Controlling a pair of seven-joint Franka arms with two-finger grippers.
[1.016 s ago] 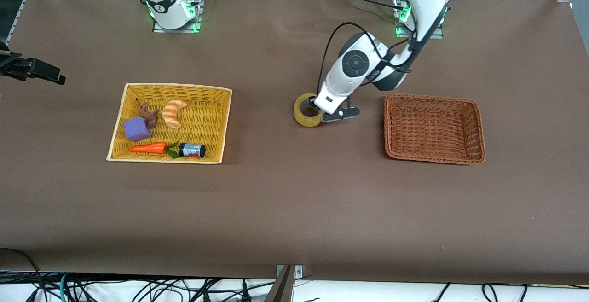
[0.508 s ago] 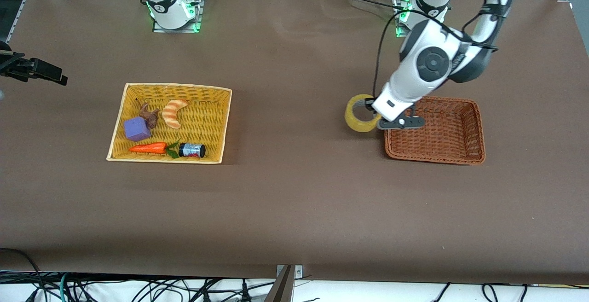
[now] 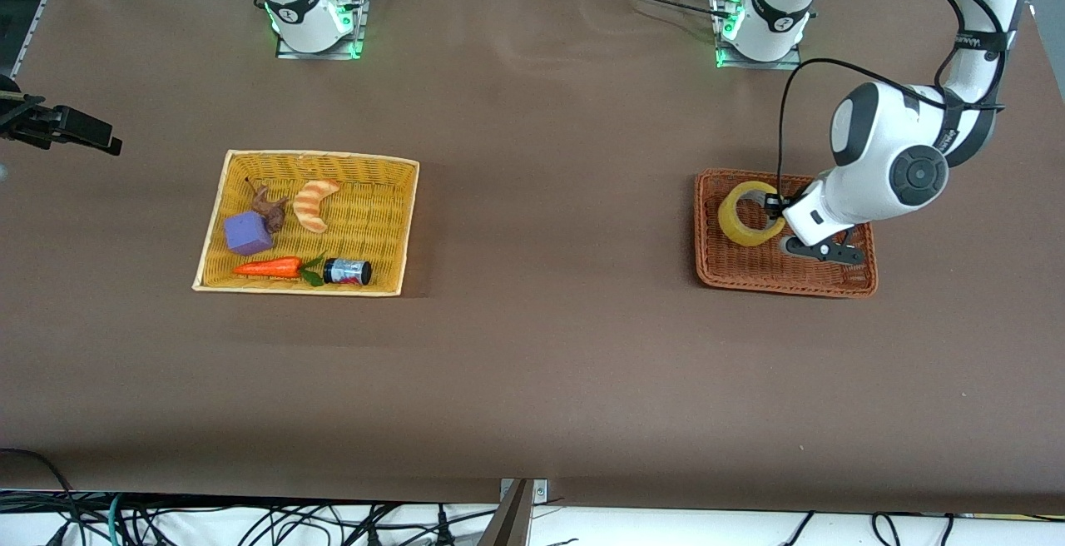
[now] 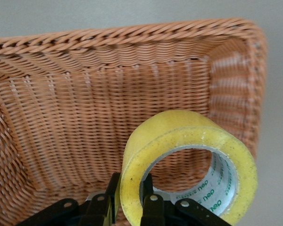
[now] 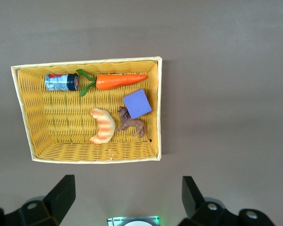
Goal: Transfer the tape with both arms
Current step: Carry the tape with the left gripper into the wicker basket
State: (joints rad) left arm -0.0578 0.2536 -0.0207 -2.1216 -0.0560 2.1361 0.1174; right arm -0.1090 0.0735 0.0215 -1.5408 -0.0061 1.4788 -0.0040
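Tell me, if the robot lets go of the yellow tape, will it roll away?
Probably not far. The tape is a round ring, so it could roll, but the left hand holds it over the brown basket, whose woven walls would likely stop it. It looks stiff: pinched through its wall, it keeps its round shape.

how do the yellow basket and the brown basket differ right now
The yellow basket holds five toys, including a carrot and a purple block; the brown basket has only the tape held over it, clamped in the left gripper. The right gripper hangs open to the left of the yellow one. Both are woven rectangular trays.
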